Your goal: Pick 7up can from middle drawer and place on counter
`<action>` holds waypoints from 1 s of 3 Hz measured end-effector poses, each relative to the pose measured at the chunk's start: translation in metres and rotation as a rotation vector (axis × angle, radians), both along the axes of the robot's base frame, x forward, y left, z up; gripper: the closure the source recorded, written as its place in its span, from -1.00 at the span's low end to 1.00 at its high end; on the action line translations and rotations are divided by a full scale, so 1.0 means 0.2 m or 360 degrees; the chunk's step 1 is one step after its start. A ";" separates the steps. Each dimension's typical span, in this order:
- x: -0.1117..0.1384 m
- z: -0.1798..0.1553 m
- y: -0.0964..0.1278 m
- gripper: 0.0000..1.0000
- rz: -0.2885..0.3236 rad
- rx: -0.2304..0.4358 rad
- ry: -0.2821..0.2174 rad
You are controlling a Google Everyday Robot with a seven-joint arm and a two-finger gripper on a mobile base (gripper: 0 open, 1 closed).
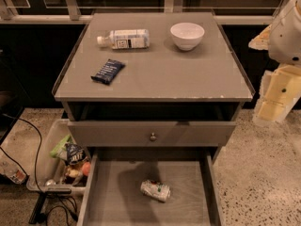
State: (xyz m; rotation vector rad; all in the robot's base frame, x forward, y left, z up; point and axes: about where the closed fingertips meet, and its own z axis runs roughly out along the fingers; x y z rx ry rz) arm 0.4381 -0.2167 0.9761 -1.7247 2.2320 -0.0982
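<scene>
**Q:** Camera view: surface and room?

**A:** A grey desk (pixel 188 74) with a thin raised rim and a chipped front edge. It carries a plastic bottle (pixel 124 38) lying on its side, a white bowl (pixel 187 35) and a dark blue packet (pixel 108 71). The floor (pixel 263 173) is speckled stone.

**Q:** The 7up can (pixel 155 190)?

**A:** It lies on its side in the open middle drawer (pixel 113 192), clear of the walls. Its long axis runs left to right, with the right end slightly nearer the camera. Which end is the top cannot be told.

**Q:** The end effector (pixel 275 100)?

**A:** It is at the right edge of the view, beside the desk's front corner and well apart from the can. It is wide open.
</scene>
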 end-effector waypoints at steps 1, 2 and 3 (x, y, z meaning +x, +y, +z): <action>0.00 0.00 0.00 -1.00 0.0000 0.0001 -0.0003; -0.03 -0.10 0.00 -1.00 0.0016 0.0056 0.0028; -0.09 -0.29 -0.01 -1.00 0.0056 0.0153 0.0038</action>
